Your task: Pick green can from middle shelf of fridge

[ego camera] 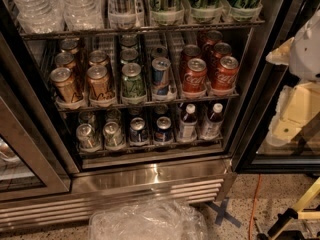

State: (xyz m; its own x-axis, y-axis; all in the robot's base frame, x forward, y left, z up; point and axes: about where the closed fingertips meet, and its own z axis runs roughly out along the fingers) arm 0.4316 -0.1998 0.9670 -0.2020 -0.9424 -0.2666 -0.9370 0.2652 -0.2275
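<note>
The green can (132, 82) stands at the front of its lane on the middle shelf (150, 103), between gold cans (99, 84) on its left and a blue-and-silver can (161, 77) on its right. More green cans line up behind it. The fridge (150, 176) stands with its door open. My gripper (294, 96), white and cream, hangs at the right edge of the view, outside the fridge, well to the right of the can and about level with the shelf.
Red cans (195, 77) fill the shelf's right lanes. Water bottles (50, 6) and tall cans (165, 1) stand on the rack above; silver cans (89, 136) and small bottles (187, 124) below. A clear plastic bag (147, 221) lies on the floor in front. The open door's frame (260, 109) stands between gripper and shelf.
</note>
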